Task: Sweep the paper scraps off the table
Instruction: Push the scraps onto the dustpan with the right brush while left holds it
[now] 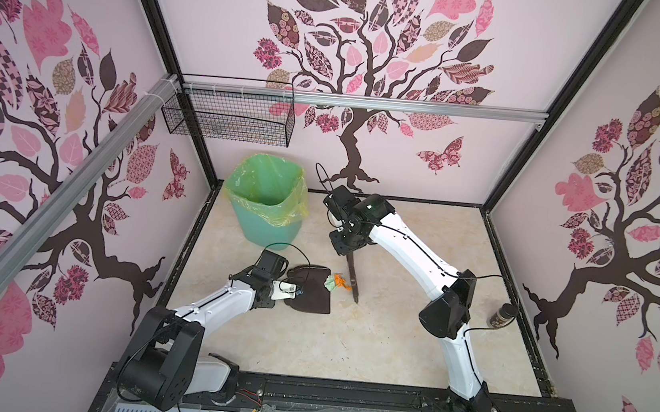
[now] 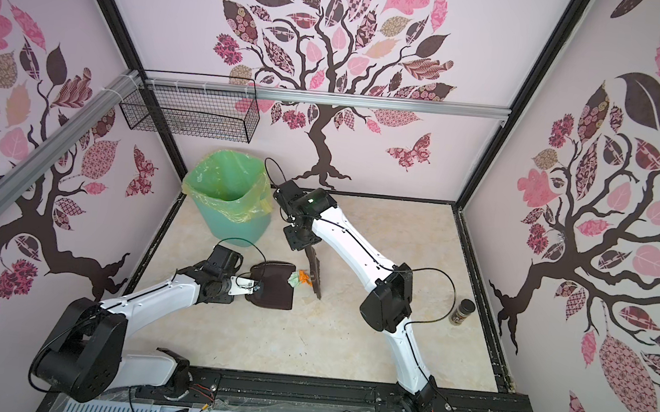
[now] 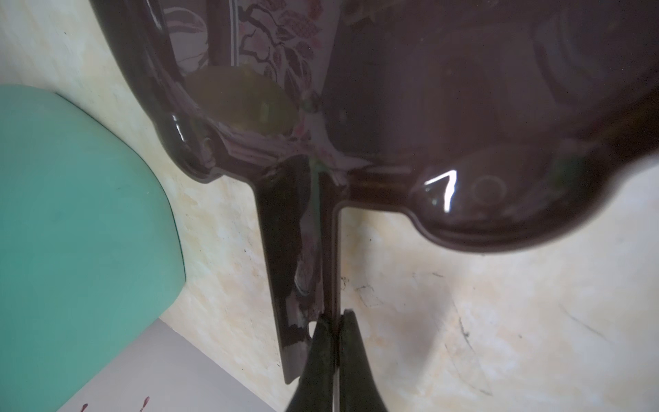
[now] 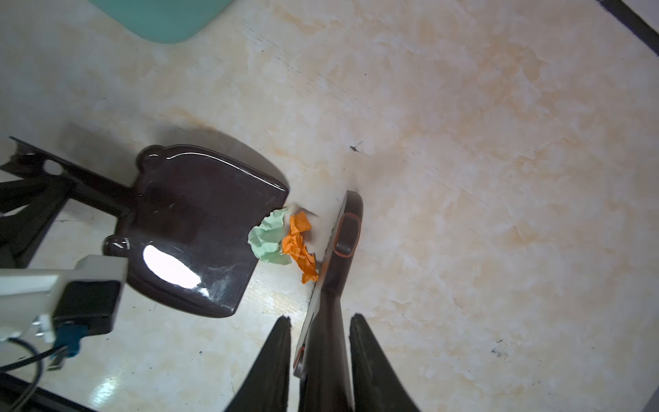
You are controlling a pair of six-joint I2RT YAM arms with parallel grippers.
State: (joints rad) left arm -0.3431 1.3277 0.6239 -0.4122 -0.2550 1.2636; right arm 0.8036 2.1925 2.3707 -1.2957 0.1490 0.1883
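On the desk (image 1: 347,342), left of its middle and just in front of the bin (image 1: 268,204), the scraps (image 1: 335,281) lie in one tight clump, wedged between the dustpan (image 1: 308,292) and the brush (image 1: 354,278); both top views show them there. From the right wrist view the clump is two wads: a green wad (image 4: 269,239) touching the dustpan's open lip and partly over its edge, and an orange wad (image 4: 297,242) just beside it, pressed against the pale bristle side of the brush. The dustpan sits low on the desk with its lip turned toward the brush and its handle pointing back at the left arm (image 1: 217,304). The left jaws are clenched on the end of that handle, one finger (image 3: 319,360) on each side of its thin edge, as the left wrist view shows. The right arm (image 1: 411,249) reaches across the middle, its wrist just right of the bin. The right jaws are grasping the brush handle, which runs up between the two fingers (image 4: 271,367) in the right wrist view; the brush head is down at the desk, long side facing the scraps. The bin stands upright near the back left corner, apart from the dustpan. A jar (image 1: 500,315) stands near the right edge
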